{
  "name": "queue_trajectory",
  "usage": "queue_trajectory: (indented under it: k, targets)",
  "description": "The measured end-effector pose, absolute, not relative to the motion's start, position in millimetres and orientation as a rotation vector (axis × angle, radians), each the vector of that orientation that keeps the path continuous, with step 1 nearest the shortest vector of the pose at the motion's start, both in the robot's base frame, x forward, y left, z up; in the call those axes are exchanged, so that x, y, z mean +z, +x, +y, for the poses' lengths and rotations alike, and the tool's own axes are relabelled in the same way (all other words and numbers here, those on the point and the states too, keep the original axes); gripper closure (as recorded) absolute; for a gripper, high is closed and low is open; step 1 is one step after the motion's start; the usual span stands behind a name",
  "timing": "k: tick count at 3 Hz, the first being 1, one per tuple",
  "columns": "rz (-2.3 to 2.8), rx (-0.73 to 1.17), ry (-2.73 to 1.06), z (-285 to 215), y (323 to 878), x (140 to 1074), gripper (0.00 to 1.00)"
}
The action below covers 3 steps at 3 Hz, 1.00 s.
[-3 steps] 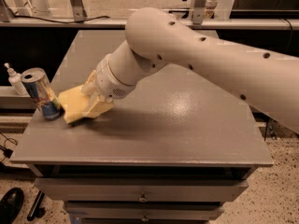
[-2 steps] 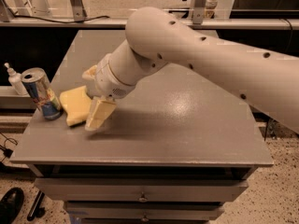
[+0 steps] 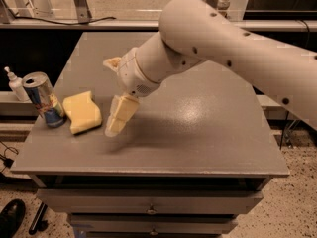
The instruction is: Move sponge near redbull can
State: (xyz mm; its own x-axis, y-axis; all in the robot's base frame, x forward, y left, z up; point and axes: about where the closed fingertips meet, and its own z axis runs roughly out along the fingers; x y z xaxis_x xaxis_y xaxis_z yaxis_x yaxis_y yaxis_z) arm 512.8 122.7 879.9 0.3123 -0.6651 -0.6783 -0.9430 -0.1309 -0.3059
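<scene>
The pale yellow sponge (image 3: pixel 82 112) lies flat on the grey table (image 3: pixel 198 128) at its left side, right beside the redbull can (image 3: pixel 43 99), which stands upright near the left edge. My gripper (image 3: pixel 111 96) hovers just right of the sponge, open and empty. One yellowish finger (image 3: pixel 120 115) points down towards the table, the other (image 3: pixel 113 62) sticks up behind the wrist. The finger and the sponge are apart. The big white arm reaches in from the upper right.
A small white pump bottle (image 3: pixel 14 84) stands on a lower ledge left of the can. The table's left edge is close to the can. Drawers (image 3: pixel 148 209) sit under the tabletop. A dark shoe (image 3: pixel 10 217) shows at the bottom left.
The gripper has let go of the sponge and drawn back to the right and up. The sponge now lies free beside the can.
</scene>
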Motion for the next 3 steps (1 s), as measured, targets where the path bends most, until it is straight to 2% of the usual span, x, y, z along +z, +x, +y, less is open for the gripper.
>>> queue_trajectory:
  k: [2,3]
  targets:
    - [1.477,0.428,-1.691,24,551,940,0.0]
    - [1.471,0.416,-1.68,21,554,948,0.0]
